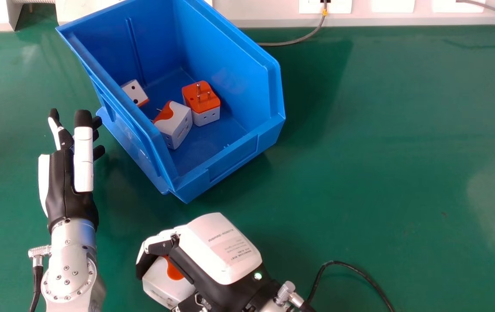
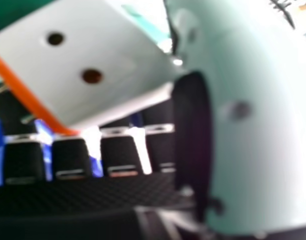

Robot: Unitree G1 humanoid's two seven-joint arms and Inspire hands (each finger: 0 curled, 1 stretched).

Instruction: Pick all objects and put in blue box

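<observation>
Nearest, low in the head view, the right robot hand (image 1: 221,249) is closed, curled around a white and orange plug adapter (image 1: 158,281) held above or against the bench (image 1: 381,182); contact with the bench cannot be told. The head view shows the adapter's orange patch facing up beside the dark fingertips. The right hand view shows a different face, white with two round holes, edged by an orange rim, and metal pins (image 2: 28,119) beyond that rim, pointing toward the dark fingers. It also shows the thumb (image 2: 253,120) alongside the adapter. In the head view the adapter sits slantwise, its lower edge running down to the right; it is blocky and partly covered, so its long axis cannot be told.

Farther left, the left robot hand (image 1: 67,182) is open and empty, straight fingers pointing away, near the side of the blue box (image 1: 234,162).

The box lies slantwise, long axis running from near right to far left, its low front facing near and right. Inside, the nearest adapter (image 1: 176,125) is tilted, its pins toward the left wall; the right-hand one (image 1: 207,116) has its pins up; the far left one (image 1: 134,92), partly hidden by the wall, has a holed face upward.

Behind the box, a grey cable (image 1: 288,43) curves over the bench.
</observation>
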